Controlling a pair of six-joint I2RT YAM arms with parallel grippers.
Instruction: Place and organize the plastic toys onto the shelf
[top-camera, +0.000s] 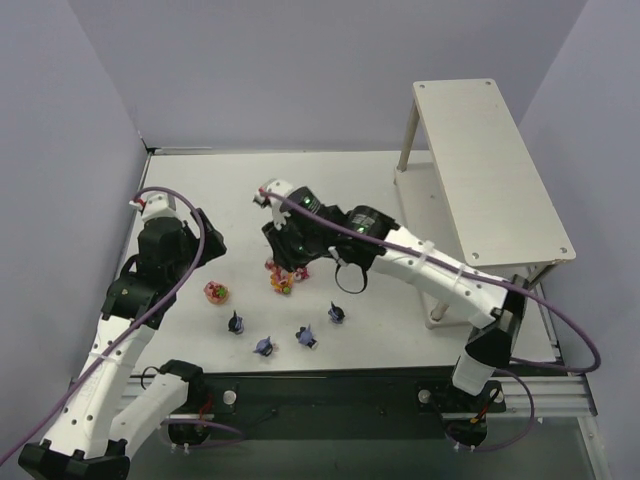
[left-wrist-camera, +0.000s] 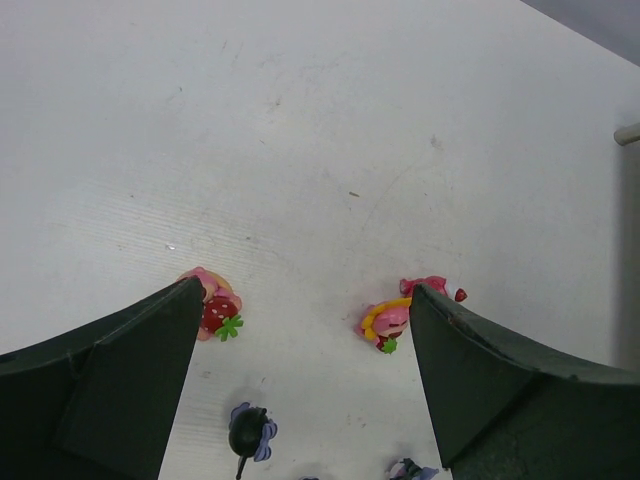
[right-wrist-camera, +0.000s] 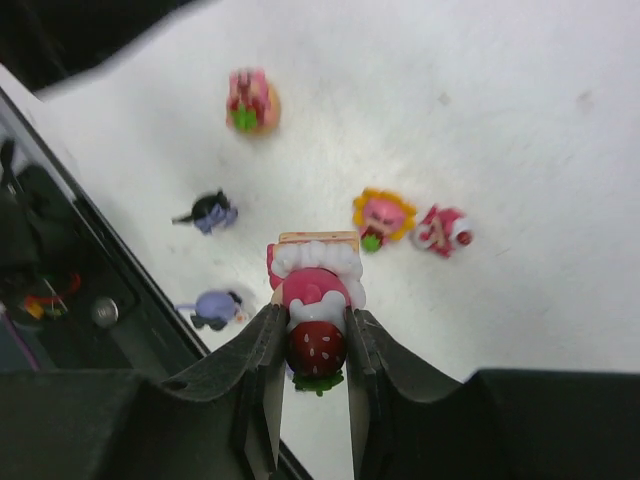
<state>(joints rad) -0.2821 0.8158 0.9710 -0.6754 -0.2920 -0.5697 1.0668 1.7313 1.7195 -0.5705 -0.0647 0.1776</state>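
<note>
My right gripper (right-wrist-camera: 315, 345) is shut on a pink cake toy (right-wrist-camera: 314, 288) with white icing and a strawberry, held above the table. Below it lie a pink-and-yellow flower toy (right-wrist-camera: 382, 215), a red toy (right-wrist-camera: 443, 229) and another pink toy (right-wrist-camera: 251, 103). Four dark blue-purple toys (right-wrist-camera: 211, 212) (right-wrist-camera: 213, 307) lie nearer the arm bases. My left gripper (left-wrist-camera: 300, 305) hangs open over bare table, with a strawberry toy (left-wrist-camera: 217, 308) by its left finger and the flower toy (left-wrist-camera: 385, 321) by its right. The off-white shelf (top-camera: 490, 160) stands at the far right, its top board bare.
Several dark toys (top-camera: 264, 346) lie in a loose row near the table's front edge. In the top view my right gripper (top-camera: 285, 258) is over the bright cluster (top-camera: 283, 282) and my left gripper (top-camera: 210, 245) is left of it. Grey walls enclose the table.
</note>
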